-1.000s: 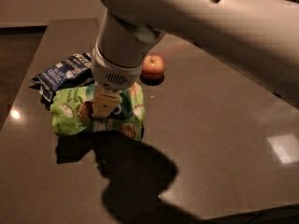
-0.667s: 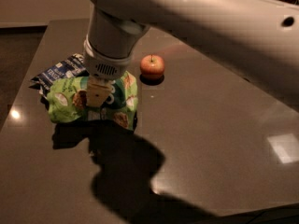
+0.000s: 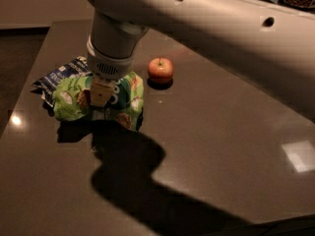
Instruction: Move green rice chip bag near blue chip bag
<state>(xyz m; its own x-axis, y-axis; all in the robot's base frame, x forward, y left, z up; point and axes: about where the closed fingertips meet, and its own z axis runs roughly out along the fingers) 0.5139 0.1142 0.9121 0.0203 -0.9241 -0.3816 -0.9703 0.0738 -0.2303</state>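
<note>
The green rice chip bag [image 3: 74, 98] is crumpled at the left of the dark table, light green with tan chip pictures. My gripper [image 3: 101, 100] reaches down from the big white arm and is opening over the bag's middle. The bag seems to hang just above the table, over its shadow. The blue chip bag [image 3: 58, 76] lies right behind and to the left of it, its near edge partly covered by the green bag.
A red apple [image 3: 160, 69] stands on the table [image 3: 221, 146] to the right of the bags. The white arm [image 3: 206, 28] crosses the top of the view. The table's left edge is close to the bags.
My gripper has carried the green rice chip bag a little to the left and back, so it now overlaps the blue chip bag's near edge. The apple has stayed put.
</note>
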